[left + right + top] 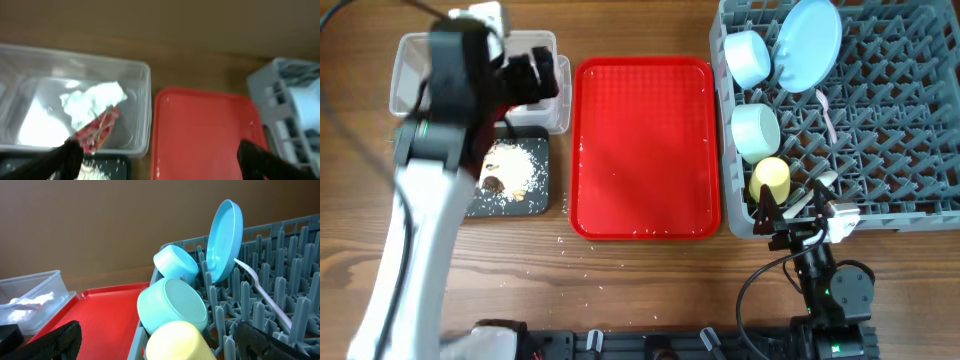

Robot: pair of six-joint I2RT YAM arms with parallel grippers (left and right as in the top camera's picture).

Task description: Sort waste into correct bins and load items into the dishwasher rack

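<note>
We read this as the release-and-clear step at both ends of the table. The left gripper (159,152) hangs over the clear rectangular plastic tub (141,115) with its fingers spread wide and nothing between them. The crumpled red-and-white wrapper with its white paper (95,115) lies on the tub floor. To do this well, we would lift straight up before swinging away, so that neither finger catches the tub wall or drags the paper out. The crumbly beige-brown food scraps (510,170) sit in the shallow black rectangular tray (540,145) just in front of the tub, and the flat red serving tray (645,150) carries only a few specks. The right gripper (157,332) is also parted and empty, poised at the near edge of the large grey plastic grid rack (900,130), right above the small yellow cup (770,178). Behind the cup sit the pale green bowl (756,130) and the light blue bowl (748,57). The light blue plate (808,45) stands on edge between pegs, and the white plastic fork (260,292) lies across the pegs. The white plastic spoon lies just right of the yellow cup. We would back this arm up and towards its base, because a sideways sweep could tip the cup or nudge the bowls.
</note>
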